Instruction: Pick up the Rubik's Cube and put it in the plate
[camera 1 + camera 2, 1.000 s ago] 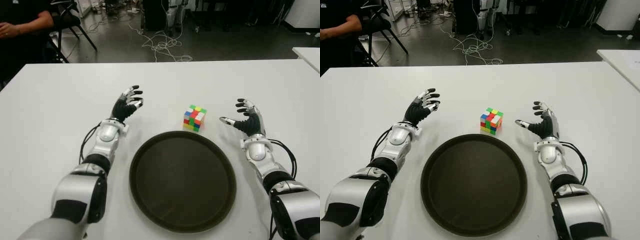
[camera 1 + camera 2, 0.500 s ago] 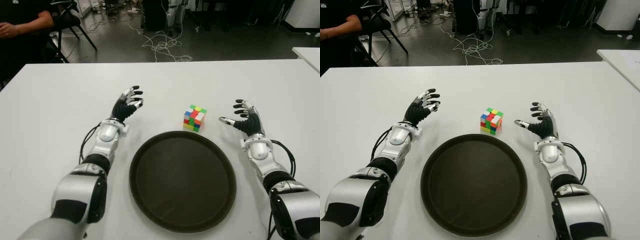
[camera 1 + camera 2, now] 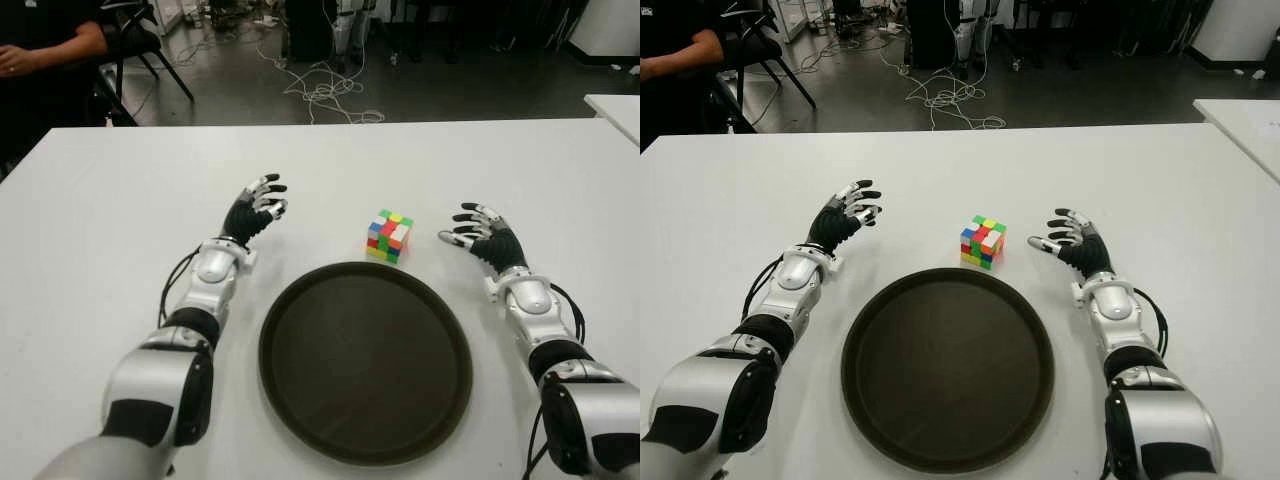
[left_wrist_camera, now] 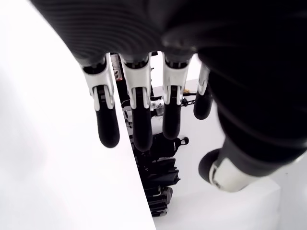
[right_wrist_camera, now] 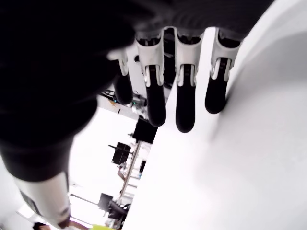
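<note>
Rubik's Cube sits on the white worktop, just beyond the far rim of the round dark plate and apart from it by a thin strip of bare surface. It stands square on one face, turned so a corner edge faces the camera, with nothing holding it.

The right hand is the nearer one: its fingers are spread and relaxed, empty, with the thumb tip pointing toward the cube and a gap of bare worktop between fingertips and cube. The right wrist view shows the same, the four fingers hanging loosely apart over the worktop and gripping nothing. The left hand shows on the other side of the cube, farther from it, its fingers open and empty too.

The cube looks light, rigid and hard-shelled, so it should tolerate a firm pinch without deforming. Its smooth plastic faces may be somewhat slippery, and the layers can twist if squeezed off-centre. The safest hold is probably thumb on one side face and fingers on the opposite face, near the middle row, not on edges or corners. From there the carry into the plate is short.

Beyond the worktop lie cables on the floor, and a seated person at the far left.
</note>
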{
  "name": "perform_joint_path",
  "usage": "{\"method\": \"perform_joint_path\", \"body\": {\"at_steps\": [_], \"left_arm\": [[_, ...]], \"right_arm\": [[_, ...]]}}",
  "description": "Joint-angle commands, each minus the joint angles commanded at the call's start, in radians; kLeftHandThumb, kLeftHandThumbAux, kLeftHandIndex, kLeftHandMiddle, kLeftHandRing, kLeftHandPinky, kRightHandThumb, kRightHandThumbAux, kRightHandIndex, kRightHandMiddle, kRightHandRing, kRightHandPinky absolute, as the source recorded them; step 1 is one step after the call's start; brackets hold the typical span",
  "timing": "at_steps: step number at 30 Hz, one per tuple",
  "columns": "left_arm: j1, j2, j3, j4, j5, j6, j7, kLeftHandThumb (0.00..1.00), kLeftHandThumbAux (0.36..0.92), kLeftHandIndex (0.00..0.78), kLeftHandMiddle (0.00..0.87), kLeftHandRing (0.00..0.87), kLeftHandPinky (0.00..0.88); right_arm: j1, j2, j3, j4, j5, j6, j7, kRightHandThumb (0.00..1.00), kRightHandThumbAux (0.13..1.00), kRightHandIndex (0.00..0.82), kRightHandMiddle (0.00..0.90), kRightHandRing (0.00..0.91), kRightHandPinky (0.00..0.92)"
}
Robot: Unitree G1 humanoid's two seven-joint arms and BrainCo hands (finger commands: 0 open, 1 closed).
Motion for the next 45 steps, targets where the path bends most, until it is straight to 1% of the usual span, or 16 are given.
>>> {"method": "perform_joint_path", "body": {"at_steps": [7, 11, 15, 22, 26, 31, 38, 41, 45], "left_arm": [[-0.001, -0.001, 0.009, -0.001, -0.013, 0.02, -0.029, 0.186, 0.716, 0.183, 0.278, 0.321, 0.368], [-0.001, -0.002, 0.014, -0.002, -0.019, 0.028, -0.045, 0.192, 0.736, 0.194, 0.295, 0.337, 0.384], [0.0, -0.006, 0.023, -0.004, -0.029, 0.031, -0.058, 0.208, 0.757, 0.207, 0.304, 0.337, 0.375], [0.001, -0.009, 0.029, -0.006, -0.04, 0.025, -0.071, 0.22, 0.764, 0.217, 0.305, 0.337, 0.381], [0.003, -0.01, 0.028, -0.007, -0.041, 0.019, -0.072, 0.216, 0.762, 0.212, 0.298, 0.333, 0.38], [0.003, -0.01, 0.025, -0.008, -0.039, 0.018, -0.069, 0.204, 0.759, 0.21, 0.298, 0.332, 0.38], [0.005, -0.007, 0.018, -0.007, -0.031, 0.01, -0.059, 0.183, 0.753, 0.216, 0.303, 0.335, 0.381], [0.006, -0.005, 0.015, -0.008, -0.028, 0.005, -0.057, 0.186, 0.755, 0.223, 0.308, 0.337, 0.382], [0.006, -0.003, 0.014, -0.008, -0.028, 0.004, -0.052, 0.211, 0.744, 0.224, 0.302, 0.334, 0.384]], "right_arm": [[0.0, -0.001, -0.018, -0.002, 0.017, -0.001, 0.047, 0.0, 0.676, 0.209, 0.302, 0.315, 0.308], [-0.002, -0.004, -0.024, -0.004, 0.019, 0.007, 0.071, 0.0, 0.684, 0.207, 0.302, 0.322, 0.331], [-0.002, -0.011, -0.021, -0.008, 0.017, 0.018, 0.101, 0.0, 0.699, 0.2, 0.298, 0.317, 0.333], [0.0, -0.017, -0.015, -0.015, 0.008, 0.028, 0.115, 0.0, 0.711, 0.198, 0.299, 0.316, 0.332], [0.001, -0.019, -0.011, -0.017, 0.002, 0.029, 0.111, 0.0, 0.725, 0.203, 0.31, 0.327, 0.34], [0.002, -0.02, -0.009, -0.018, -0.001, 0.028, 0.105, 0.0, 0.731, 0.2, 0.306, 0.32, 0.331], [0.002, -0.022, 0.002, -0.019, -0.022, 0.014, 0.06, 0.0, 0.728, 0.191, 0.283, 0.302, 0.318], [0.001, -0.024, 0.013, -0.023, -0.041, -0.01, 0.019, 0.0, 0.727, 0.19, 0.279, 0.294, 0.301], [-0.031, -0.034, 0.033, -0.054, -0.081, -0.051, -0.057, 0.0, 0.729, 0.19, 0.272, 0.285, 0.29]]}}
